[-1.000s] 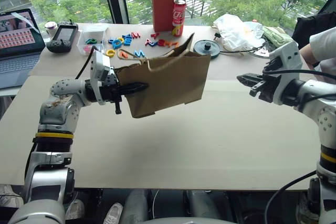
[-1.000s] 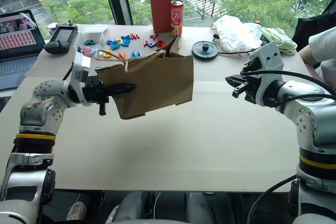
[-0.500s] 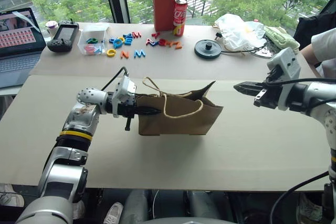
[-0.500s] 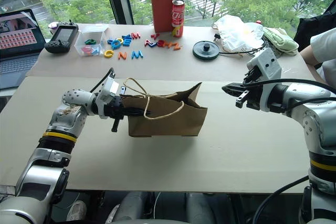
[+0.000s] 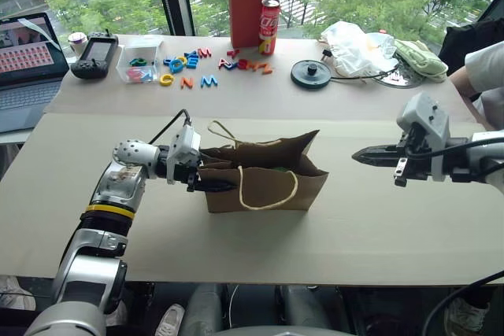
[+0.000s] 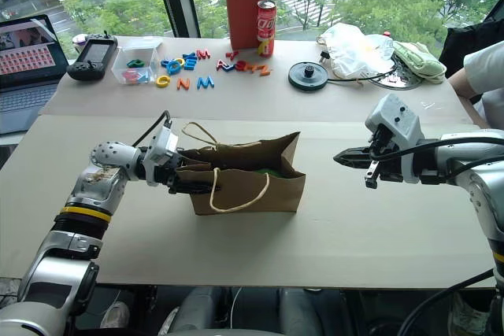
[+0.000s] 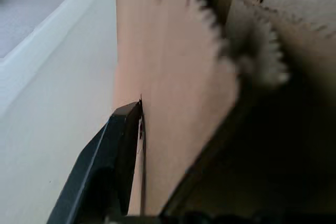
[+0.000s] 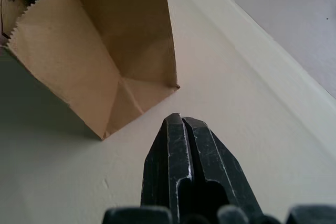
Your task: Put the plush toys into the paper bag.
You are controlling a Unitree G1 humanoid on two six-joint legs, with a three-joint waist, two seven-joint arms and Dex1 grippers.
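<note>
- Standing upright on the bench (image 5: 370, 234), the paper bag (image 5: 268, 186) has its mouth open to the top, and one twine handle (image 5: 268, 190) hangs down over its front side.
- Something green (image 6: 272, 171) shows inside the bag near the rim; it may be a plush toy, but I cannot tell which one.
- The left tool (image 5: 213, 185) is at the left end of the bag, at the height of the rim. In the left wrist view one black finger (image 7: 113, 156) lies against the outside of the bag wall, with the dark inside of the bag on the other side. The fingers look spread, one on each side of the wall, but I cannot tell if they pinch the paper.
- The right tool (image 5: 364, 155) is to the right of the bag, apart from it, and points toward it. Its two fingers (image 8: 186, 171) are pressed together and hold nothing.
- At the far side of the bench there are coloured letters (image 5: 189, 62), a red can (image 5: 268, 25), a white plastic bag (image 5: 358, 46) and a laptop (image 5: 27, 68).
- A person's sleeve (image 5: 487, 64) shows at the right edge.
</note>
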